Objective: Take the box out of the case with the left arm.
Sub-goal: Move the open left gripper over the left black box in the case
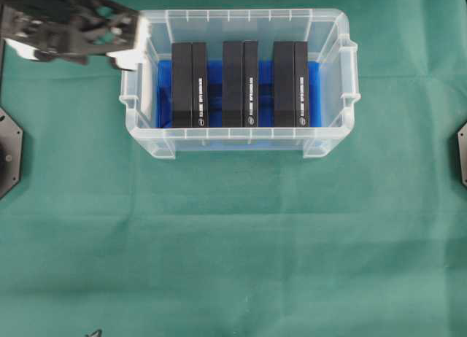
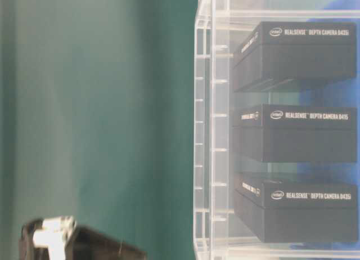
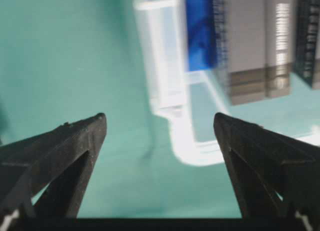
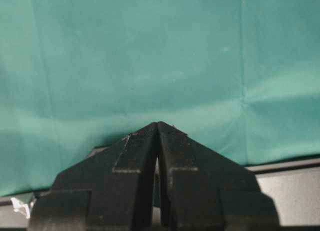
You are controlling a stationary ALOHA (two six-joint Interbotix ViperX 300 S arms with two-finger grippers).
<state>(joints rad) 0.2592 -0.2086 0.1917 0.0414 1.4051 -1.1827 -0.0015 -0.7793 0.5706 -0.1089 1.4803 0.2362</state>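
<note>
Overhead view, left to right. The left arm enters at the upper left corner, blurred, and ends just beside the left end of the case, above the rim there. Its claw is seen from the left wrist view: the two black fingers stand wide apart with nothing between them, and past them lie green cloth and a corner of the case. Whether the claw touches the case cannot be told.

The case sits on the green-covered counter, in the upper middle of the overhead view, its long side running left to right. It is clear plastic with a ribbed rim, and a blue lining shows on its floor. Inside stand three black boxes, well spaced in a row: the left box, the middle box and the right box. Each bears a line of small white print along one long face. In the table-level view the print reads as a depth-camera label, and all three boxes rest inside the case walls.

At the right edge of the overhead view only a black base plate is visible. The right claw appears in the right wrist view alone: its two fingers meet at the tips, closed on nothing, above bare green cloth.
</note>
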